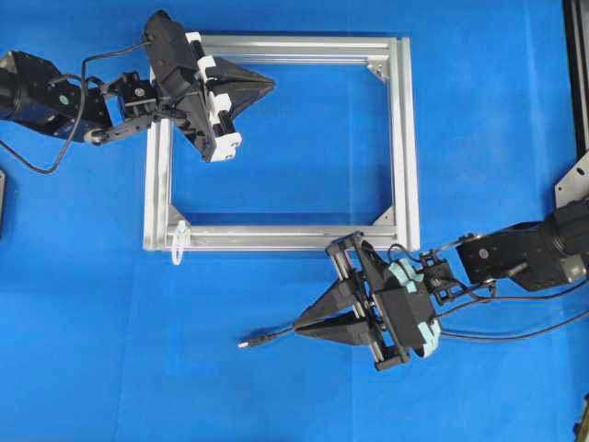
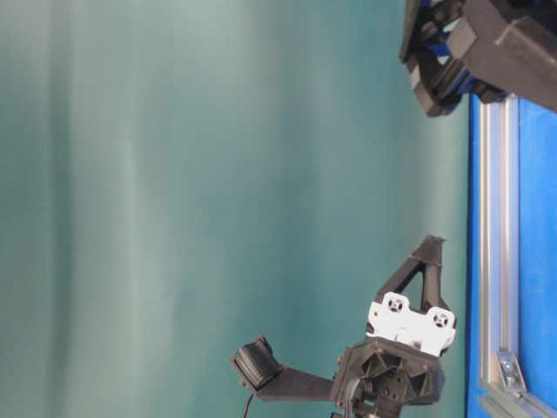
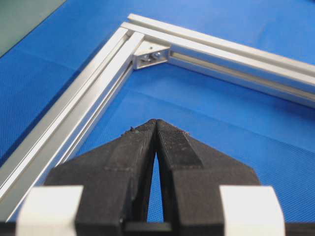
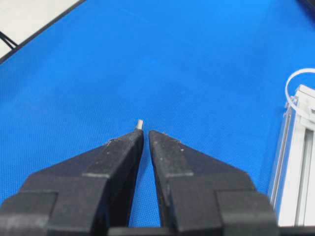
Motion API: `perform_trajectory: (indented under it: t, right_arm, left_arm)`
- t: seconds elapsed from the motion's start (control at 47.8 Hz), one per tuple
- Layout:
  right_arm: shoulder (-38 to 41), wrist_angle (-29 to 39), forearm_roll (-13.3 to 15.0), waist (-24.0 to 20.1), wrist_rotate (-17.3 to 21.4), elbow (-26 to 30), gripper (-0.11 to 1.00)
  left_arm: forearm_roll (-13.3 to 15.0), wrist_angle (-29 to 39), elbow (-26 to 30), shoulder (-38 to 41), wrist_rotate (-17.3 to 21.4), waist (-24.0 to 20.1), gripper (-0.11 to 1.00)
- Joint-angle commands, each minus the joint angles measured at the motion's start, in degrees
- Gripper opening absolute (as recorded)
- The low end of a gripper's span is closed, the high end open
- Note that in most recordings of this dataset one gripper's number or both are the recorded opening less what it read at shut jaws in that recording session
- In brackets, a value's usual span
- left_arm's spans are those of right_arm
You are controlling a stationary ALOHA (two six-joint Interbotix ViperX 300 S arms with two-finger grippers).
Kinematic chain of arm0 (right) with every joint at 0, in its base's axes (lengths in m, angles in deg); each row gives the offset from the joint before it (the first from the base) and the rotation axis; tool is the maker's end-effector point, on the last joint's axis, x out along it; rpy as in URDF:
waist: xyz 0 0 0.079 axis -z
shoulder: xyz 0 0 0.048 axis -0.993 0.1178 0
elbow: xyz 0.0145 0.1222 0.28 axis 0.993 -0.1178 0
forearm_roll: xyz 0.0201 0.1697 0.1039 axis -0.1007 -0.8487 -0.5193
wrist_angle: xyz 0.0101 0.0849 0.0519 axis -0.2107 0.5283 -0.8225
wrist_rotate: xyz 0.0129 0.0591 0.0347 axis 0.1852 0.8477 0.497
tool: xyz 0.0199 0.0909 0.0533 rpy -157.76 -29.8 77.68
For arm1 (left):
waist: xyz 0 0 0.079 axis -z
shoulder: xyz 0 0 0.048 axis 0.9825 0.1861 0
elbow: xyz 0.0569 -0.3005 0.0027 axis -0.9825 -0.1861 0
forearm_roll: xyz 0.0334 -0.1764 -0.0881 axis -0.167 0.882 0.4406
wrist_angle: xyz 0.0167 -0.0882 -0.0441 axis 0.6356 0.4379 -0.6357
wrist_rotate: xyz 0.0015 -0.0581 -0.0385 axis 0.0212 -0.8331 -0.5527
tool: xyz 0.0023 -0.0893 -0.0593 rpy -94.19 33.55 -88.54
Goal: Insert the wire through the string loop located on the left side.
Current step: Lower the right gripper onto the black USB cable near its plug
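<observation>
The wire (image 1: 269, 338) is held above the blue table, its plug (image 1: 247, 343) pointing left and its silvery tip (image 4: 140, 124) peeking out past my right gripper's left finger. My right gripper (image 1: 296, 327) (image 4: 146, 132) holds the wire just behind the plug. Its jaws stand a narrow gap apart, with the thin wire held between them. The string loop (image 1: 177, 241) (image 4: 295, 81) hangs at the near left corner of the aluminium frame (image 1: 400, 138), well left of the plug. My left gripper (image 1: 271, 85) (image 3: 156, 122) (image 2: 432, 242) is shut and empty above the blue table inside the frame.
The silver frame (image 3: 98, 83) (image 4: 295, 162) (image 2: 496, 218) lies flat in the middle of the table. A corner bracket (image 3: 150, 55) sits ahead of the left gripper. Black arm cables (image 1: 515, 318) trail off to the right.
</observation>
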Motion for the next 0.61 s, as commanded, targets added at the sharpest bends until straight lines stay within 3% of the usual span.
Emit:
perform_trajectory:
  t: [0.0, 0.146, 0.314, 0.586]
  right_arm:
    - [-2.7, -0.3, -0.4, -0.7, 0.9, 0.4, 0.0]
    - [-2.6, 0.0, -1.4, -0.9, 4.9, 0.8, -0.09]
    - [-2.6, 0.1, -1.4, -0.9, 9.5, 0.5, -0.1]
    - [-2.6, 0.2, -1.2, -1.1, 10.1, 0.5, -0.06]
  left_arm:
    - [-1.6, 1.1, 1.1, -3.4, 0.8, 0.8, 0.0]
    - [-1.6, 2.1, 0.9, -3.8, 1.0, 0.8, 0.0]
    - [-1.6, 2.1, 0.7, -3.9, 1.1, 0.7, 0.0]
    - [-1.6, 2.1, 0.6, -3.9, 1.1, 0.7, 0.0]
